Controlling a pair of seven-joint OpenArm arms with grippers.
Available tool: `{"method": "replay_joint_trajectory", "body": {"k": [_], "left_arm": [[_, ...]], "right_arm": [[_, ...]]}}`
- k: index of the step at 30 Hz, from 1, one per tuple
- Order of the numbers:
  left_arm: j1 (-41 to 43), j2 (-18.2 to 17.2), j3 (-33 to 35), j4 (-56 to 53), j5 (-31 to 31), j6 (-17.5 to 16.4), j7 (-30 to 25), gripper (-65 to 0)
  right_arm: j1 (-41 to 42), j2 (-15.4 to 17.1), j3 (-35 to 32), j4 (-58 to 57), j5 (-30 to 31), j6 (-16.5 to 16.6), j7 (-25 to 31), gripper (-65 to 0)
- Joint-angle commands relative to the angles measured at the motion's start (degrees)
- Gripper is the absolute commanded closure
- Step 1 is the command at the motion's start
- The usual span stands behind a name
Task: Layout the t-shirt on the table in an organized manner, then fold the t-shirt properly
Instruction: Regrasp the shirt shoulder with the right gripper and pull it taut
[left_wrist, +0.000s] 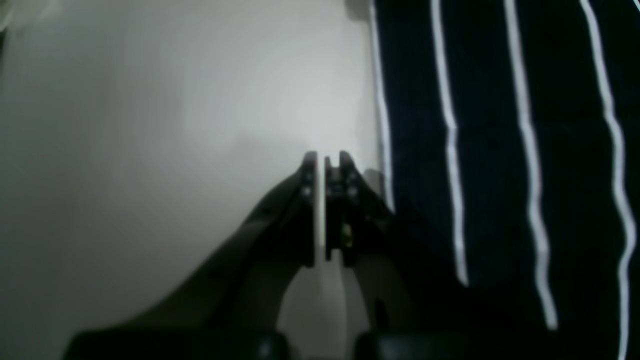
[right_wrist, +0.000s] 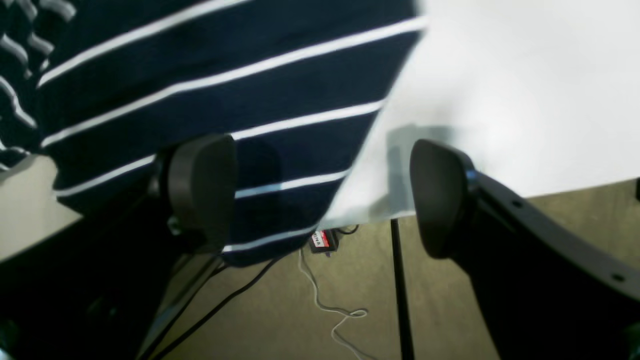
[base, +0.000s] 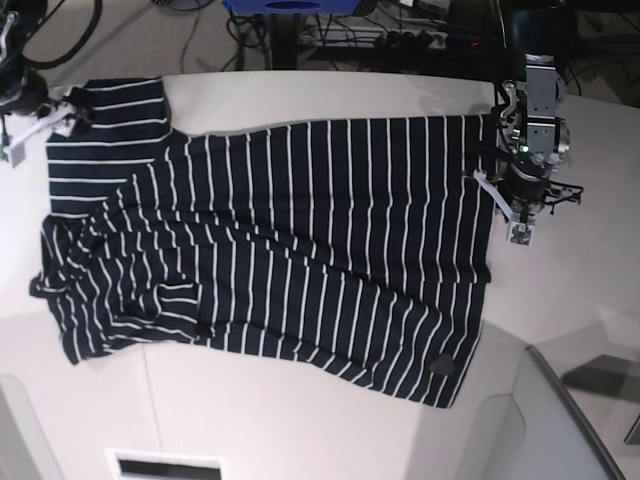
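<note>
Left tool (left_wrist: 327, 157): pressed together with nothing between the jaws — it hovers over bare worktop (left_wrist: 150, 150), just beside the straight edge of the t-shirt (left_wrist: 500, 150).

Right tool (right_wrist: 320, 195): spread wide and holding nothing — one pad (right_wrist: 200, 190) sits over striped cloth, the other over bare white worktop at its rim, with floor and cables showing below.

T-shirt position: it lies spread across the middle of the worktop (base: 300, 420) in the base view, mostly flat, rumpled and bunched at the base view's left end.

T-shirt (base: 280, 240) long axis: runs left to right across the base view; the white stripes run crosswise to it.

Which way it points: the sleeve and shoulder end appears to lie at the base view's left, the straight hem end at the right — a judgement from the outline alone.

Left tool (base: 522, 200) to the shirt: at the hem end, by the upper corner in the base view; the cloth lies to its side, not under it.

Right tool (base: 40, 115) to the shirt: at the opposite end, beside the sleeve corner near the worktop's far rim.

Nearer arm: each arm is close to one end; the rumpled left end is nearer the right arm.

Coming move, as judged: smoothing the bunched end likely needs the right tool to close on the sleeve edge it straddles.
</note>
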Motion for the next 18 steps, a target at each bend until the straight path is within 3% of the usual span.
{"method": "replay_joint_trajectory", "body": {"k": [1,4,5,10,12,18], "left_arm": [[-0.5,-0.8,-0.1,0.8,0.2,0.4,-0.9,0.0],[-0.5,-0.8,-0.1,0.7,0.2,0.4,-0.9,0.0],[-0.5,-0.8,-0.1,0.7,0.2,0.4,-0.9,0.0],[-0.6,-0.8,-0.1,0.7,0.2,0.4,-0.9,0.0],[-0.6,-0.8,-0.1,0.7,0.2,0.4,-0.9,0.0],[-0.6,-0.8,-0.1,0.7,0.2,0.4,-0.9,0.0]], "right_arm": [[-0.2,1.0,0.4,0.9,0.3,0.2,0.8,-49.5],[-0.5,0.5,0.1,0.5,0.4,0.2,0.8,-48.2],[-0.2,0.0,0.2,0.5,0.2,0.2,0.7,-44.6],[-0.2,-0.5,0.0,0.5,0.1,0.2,0.2,-13.7],[-0.2,-0.6,0.2,0.5,0.1,0.2,0.2,-5.0],[-0.4,-0.4,-0.1,1.1,0.1,0.1,0.0,-3.5]]}}
